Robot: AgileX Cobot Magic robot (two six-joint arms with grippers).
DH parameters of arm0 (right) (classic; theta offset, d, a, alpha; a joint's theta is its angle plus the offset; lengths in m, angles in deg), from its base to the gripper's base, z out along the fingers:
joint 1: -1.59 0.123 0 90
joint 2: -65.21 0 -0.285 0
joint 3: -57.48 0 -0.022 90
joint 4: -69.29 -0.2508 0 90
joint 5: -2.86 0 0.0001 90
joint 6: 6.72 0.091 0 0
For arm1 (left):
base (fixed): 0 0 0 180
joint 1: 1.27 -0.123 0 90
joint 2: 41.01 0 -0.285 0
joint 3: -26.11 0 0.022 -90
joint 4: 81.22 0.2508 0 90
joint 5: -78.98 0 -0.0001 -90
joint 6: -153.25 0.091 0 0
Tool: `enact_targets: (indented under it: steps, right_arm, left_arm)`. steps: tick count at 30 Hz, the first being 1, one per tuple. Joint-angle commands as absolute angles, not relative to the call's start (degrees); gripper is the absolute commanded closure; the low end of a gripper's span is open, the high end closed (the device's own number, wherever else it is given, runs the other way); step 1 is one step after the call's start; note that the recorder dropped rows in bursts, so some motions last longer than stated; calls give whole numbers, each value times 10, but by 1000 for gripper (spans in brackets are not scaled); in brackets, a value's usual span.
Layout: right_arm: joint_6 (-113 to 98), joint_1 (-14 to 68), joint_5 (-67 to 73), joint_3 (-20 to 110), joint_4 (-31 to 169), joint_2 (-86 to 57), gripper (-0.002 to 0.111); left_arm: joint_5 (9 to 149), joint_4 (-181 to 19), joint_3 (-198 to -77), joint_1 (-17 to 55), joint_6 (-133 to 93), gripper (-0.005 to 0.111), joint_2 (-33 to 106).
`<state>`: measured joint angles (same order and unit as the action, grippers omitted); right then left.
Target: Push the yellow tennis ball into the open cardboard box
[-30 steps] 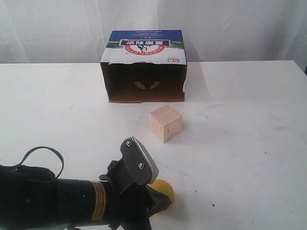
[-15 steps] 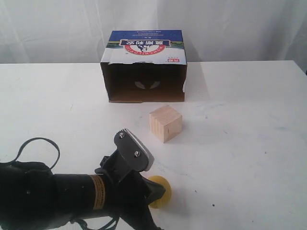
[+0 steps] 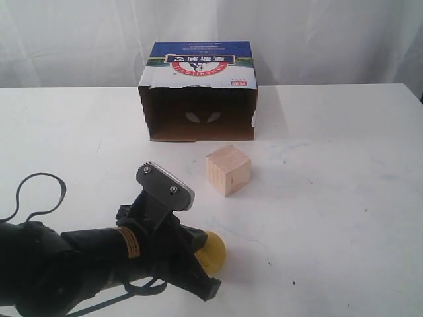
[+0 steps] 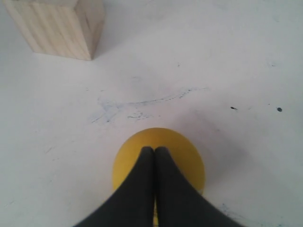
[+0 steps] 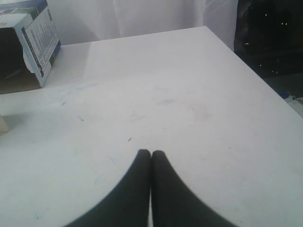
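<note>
In the lower middle of the exterior view, the left gripper [image 4: 154, 151] is clenched on nothing, its joined tips set against the near side of the yellow tennis ball [image 3: 213, 251], apparently so that it can be shoved rather than grasped. Farther up, the wooden cube [image 3: 228, 170] is found just right of the ball's line to the open cardboard box [image 3: 198, 92], whose dark mouth is turned toward the ball at upper centre. The right gripper [image 5: 151, 153], likewise clenched empty, is held over the table [image 5: 189, 94].

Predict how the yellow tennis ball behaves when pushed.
Round, so the yellow tennis ball should roll easily and may slip sideways off the narrow shut left hand. The wooden cube sits near its path to the open cardboard box; it might glance off.
</note>
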<state>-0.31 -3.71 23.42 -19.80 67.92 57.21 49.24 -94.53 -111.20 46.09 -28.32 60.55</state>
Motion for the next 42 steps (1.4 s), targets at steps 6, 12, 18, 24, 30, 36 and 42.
enact_targets:
  steps: [6, 12, 18, 24, 30, 36, 42]
  right_arm:
    - [-4, -35, 229, -197, 679, 574, 108]
    - [-4, -35, 229, -197, 679, 574, 108]
    - [-4, -35, 229, -197, 679, 574, 108]
    - [-4, -35, 229, -197, 679, 574, 108]
    - [-4, -35, 229, -197, 679, 574, 108]
    - [-4, -35, 229, -197, 679, 574, 108]
    - [-4, -35, 229, -197, 679, 574, 108]
  left_arm:
    - [561, -1053, -1100, 460, -176, 107, 620]
    - [552, -1053, -1100, 460, -175, 107, 620]
    - [500, -1053, -1100, 460, -175, 107, 620]
    - [480, -1112, -1100, 460, -107, 107, 599]
    - [405, -1126, -1100, 460, -92, 107, 548]
    - [436, -1066, -1100, 460, -129, 107, 544]
    - [521, -891, -1100, 460, -290, 107, 538]
